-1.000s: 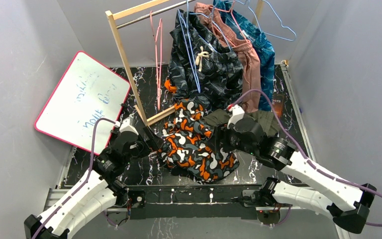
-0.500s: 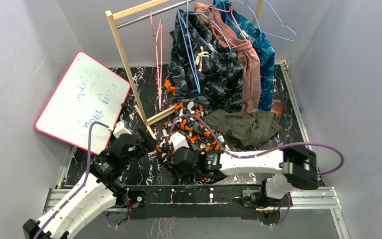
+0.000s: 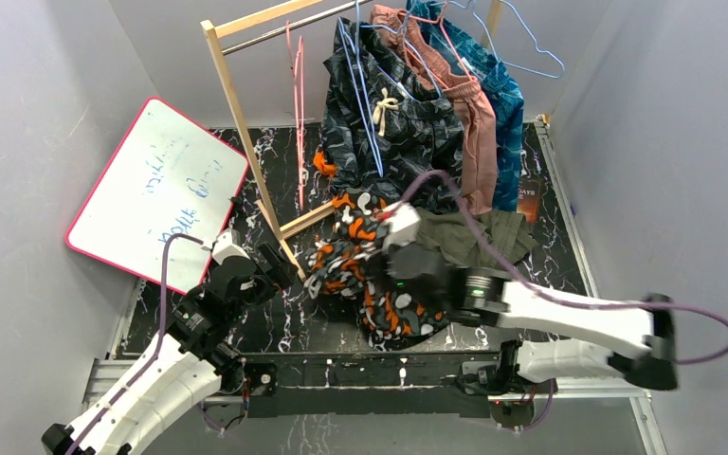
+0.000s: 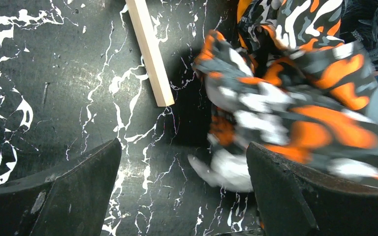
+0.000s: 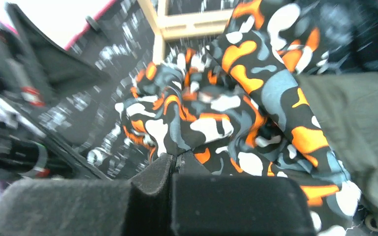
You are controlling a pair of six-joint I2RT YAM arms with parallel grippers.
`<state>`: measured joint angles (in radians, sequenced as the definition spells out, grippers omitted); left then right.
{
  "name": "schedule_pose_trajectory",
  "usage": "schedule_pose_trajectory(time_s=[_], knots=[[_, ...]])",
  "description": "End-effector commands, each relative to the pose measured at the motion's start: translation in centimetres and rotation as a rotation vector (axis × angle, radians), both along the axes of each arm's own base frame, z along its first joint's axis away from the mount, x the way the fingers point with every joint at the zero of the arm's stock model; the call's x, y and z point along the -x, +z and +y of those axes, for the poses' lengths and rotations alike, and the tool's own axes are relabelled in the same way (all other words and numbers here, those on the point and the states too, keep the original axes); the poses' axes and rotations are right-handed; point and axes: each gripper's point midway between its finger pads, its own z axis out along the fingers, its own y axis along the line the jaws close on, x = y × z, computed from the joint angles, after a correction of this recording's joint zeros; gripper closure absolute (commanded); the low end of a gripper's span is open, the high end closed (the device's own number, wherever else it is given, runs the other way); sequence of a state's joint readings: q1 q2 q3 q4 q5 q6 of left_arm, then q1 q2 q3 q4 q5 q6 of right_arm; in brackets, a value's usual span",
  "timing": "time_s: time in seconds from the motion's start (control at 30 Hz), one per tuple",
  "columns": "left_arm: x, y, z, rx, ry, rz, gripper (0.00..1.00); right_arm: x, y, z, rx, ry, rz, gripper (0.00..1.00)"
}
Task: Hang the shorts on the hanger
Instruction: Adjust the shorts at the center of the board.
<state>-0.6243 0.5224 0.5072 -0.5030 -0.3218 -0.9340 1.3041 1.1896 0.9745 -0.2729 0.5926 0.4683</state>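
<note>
Top external view: the camouflage shorts (image 3: 346,270) lie bunched on the black marbled table (image 3: 275,327) between the two arms, with the long axis running from the wooden rack (image 3: 237,104) toward the near edge. The right gripper (image 5: 173,164) is pressed together, and a fold of the camouflage fabric appears to be pinched at its tips. The left gripper (image 4: 183,145) is spread wide just left of the fabric, which is touched by neither finger. The light-blue wire hanger (image 3: 552,52) is hung empty at the far right end of the rail, well apart from the shorts and behind them to the right, so the right arm is judged the nearer. Navy patterned shorts (image 3: 389,123) hung on the rail and olive-green shorts (image 3: 464,242) on the table are found between the shorts and the hanger.
</note>
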Motion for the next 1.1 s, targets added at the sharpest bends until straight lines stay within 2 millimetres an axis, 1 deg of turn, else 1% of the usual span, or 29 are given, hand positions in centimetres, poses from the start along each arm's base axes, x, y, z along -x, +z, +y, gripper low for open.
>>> schedule_pose_trajectory(time_s=[0.0,0.03,0.07,0.1,0.17,0.23,0.3,0.33,0.37,0.4,0.43,0.47,0.53,0.6,0.63,0.7,0.77,0.83,0.87,0.93,1.0,1.07], knots=[[-0.3,1.6,-0.4,0.01,-0.025,-0.033,0.02,-1.5,8.5,-7.4,-0.238,-0.208,-0.094,1.0],[-0.3,1.5,-0.5,0.012,-0.025,-0.035,0.02,-2.1,8.0,-9.7,-0.217,-0.291,-0.094,1.0],[-0.4,1.4,-0.6,0.017,-0.026,-0.038,0.02,-2.7,7.1,-11.8,-0.19,-0.372,-0.086,1.0],[-0.5,1.3,-0.7,0.018,-0.028,-0.037,0.02,-3.1,6.1,-13.5,-0.167,-0.43,-0.069,1.0],[-0.5,0.9,-1.0,0.019,-0.034,-0.029,0.02,-3.3,3.8,-15.9,-0.115,-0.524,-0.017,1.0],[-0.6,0.7,-1.2,0.014,-0.043,-0.015,0.02,-3.2,2.4,-17.2,-0.09,-0.585,0.018,0.99],[-0.6,0.5,-1.3,0.007,-0.049,-0.004,0.02,-3.1,1.8,-17.8,-0.07,-0.609,0.033,0.69],[-0.7,0.5,-1.3,0.003,-0.049,0.0,0.01,-3.1,1.8,-17.8,-0.063,-0.611,0.034,0.54],[-0.7,0.4,-1.4,0.001,-0.052,0.003,0.02,-3.1,2.0,-17.8,-0.058,-0.61,0.032,0.43],[-0.6,0.4,-1.5,0.001,-0.057,0.006,0.02,-3.1,2.4,-17.8,-0.054,-0.6,0.027,0.37],[-0.6,0.5,-1.5,0.001,-0.06,0.004,0.02,-3.2,3.0,-17.4,-0.055,-0.574,0.017,0.33],[-0.6,0.5,-1.5,0.0,-0.065,0.005,0.02,-3.2,3.8,-16.9,-0.064,-0.536,0.002,0.32],[-0.5,0.7,-1.6,0.005,-0.072,0.0,0.02,-2.8,5.4,-14.7,-0.082,-0.387,-0.009,0.32],[-0.4,0.9,-1.8,0.015,-0.083,-0.005,0.02,-1.8,7.0,-12.1,-0.115,-0.205,-0.025,0.32],[-0.3,0.9,-1.9,0.019,-0.096,-0.005,0.02,-1.1,7.5,-10.9,-0.114,-0.111,-0.027,0.33],[0.0,1.1,-2.5,0.031,-0.133,-0.004,0.02,0.2,7.5,-9.3,-0.113,0.004,0.006,0.33],[0.3,1.3,-3.4,0.044,-0.194,-0.003,0.02,1.0,6.6,-8.5,-0.098,0.058,0.051,0.33],[0.8,1.4,-4.7,0.067,-0.277,0.0,0.02,1.8,5.1,-8.0,-0.081,0.096,0.096,0.31],[1.1,1.6,-5.6,0.082,-0.329,-0.002,0.02,1.9,4.4,-8.0,-0.066,0.089,0.118,0.31],[2.1,1.8,-7.7,0.129,-0.461,0.014,0.02,1.4,3.2,-9.4,-0.022,0.009,0.139,0.3],[2.8,1.8,-8.9,0.132,-0.553,0.026,0.02,1.2,3.1,-10.9,-0.018,-0.041,0.12,0.3],[3.5,2.1,-9.8,0.107,-0.631,0.013,0.02,1.9,4.1,-10.7,-0.07,0.006,0.105,0.29]])
